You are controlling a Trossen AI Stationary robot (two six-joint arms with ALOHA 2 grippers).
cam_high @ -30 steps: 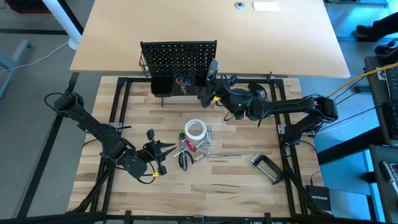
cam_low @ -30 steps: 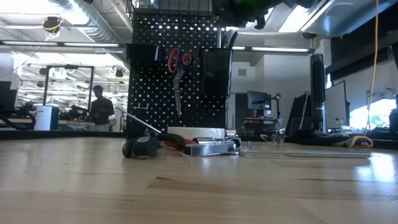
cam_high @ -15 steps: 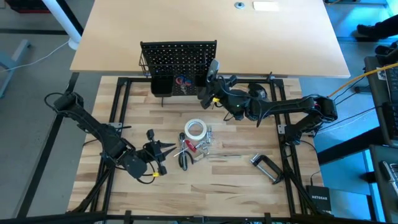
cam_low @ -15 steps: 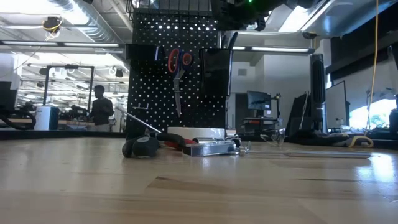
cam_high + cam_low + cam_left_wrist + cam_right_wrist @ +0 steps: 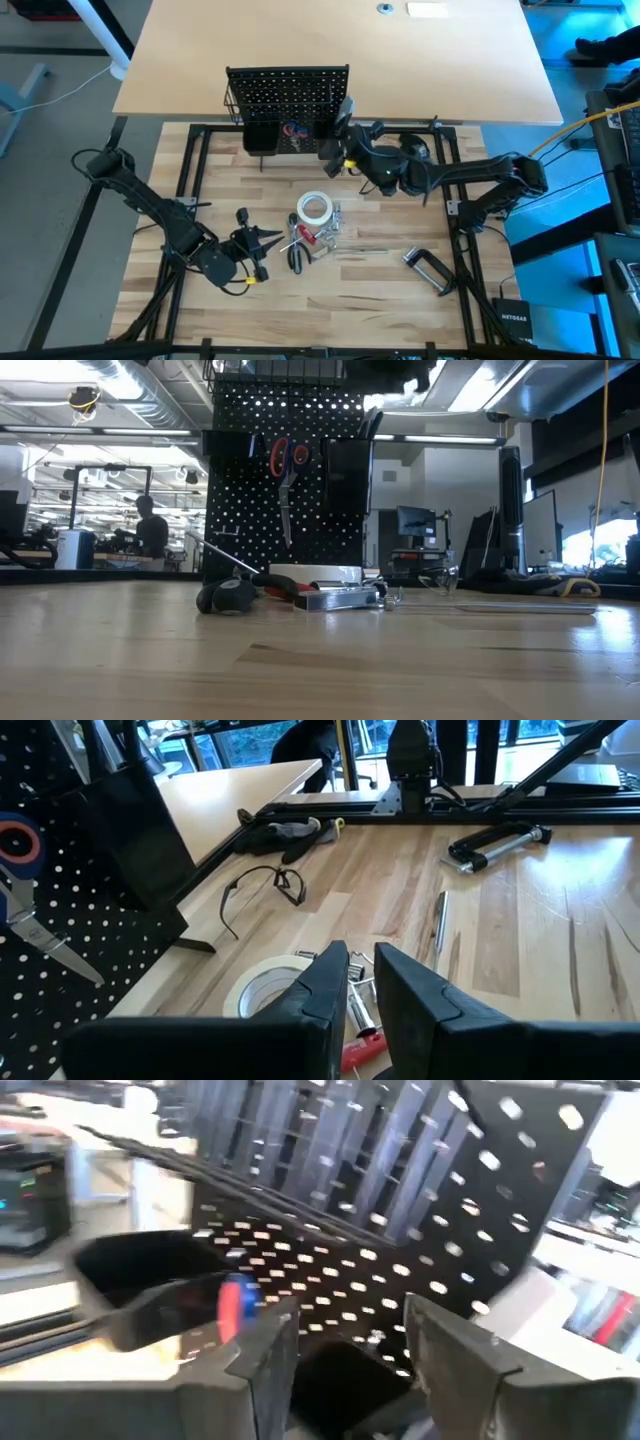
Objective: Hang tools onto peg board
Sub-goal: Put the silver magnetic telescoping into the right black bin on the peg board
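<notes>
2 arms work at this wooden table [image 5: 400, 300]. Farthest left, the left arm reaches in well above the boards, and the left gripper [image 5: 268, 237] hovers just beside the heap of tools; its fingers [image 5: 330, 982] stand close together with a thin gap between them and hold nothing. Just past them lies the white tape roll [image 5: 314, 208], flat on the table, with a red-and-black handled tool [image 5: 300, 246] and a silver spirit level [image 5: 340, 597] touching it in the same heap. Behind the heap, at the table's far edge, the peg board [image 5: 287, 93] stands upright. 1 pair of red-handled scissors [image 5: 288, 470] already hangs on its face, blades down, between 2 black square cups [image 5: 347, 475]. To the right of the scissors, the right gripper [image 5: 338, 128] is up at the right-hand cup; in its wrist view its fingers [image 5: 268, 1350] stand well apart with nothing between them, the dotted panel close ahead. Near the table's right front corner, well apart from the heap, a black C-clamp [image 5: 429, 269] lies flat. Beyond the table, a person [image 5: 150, 532] stands in the room.
</notes>
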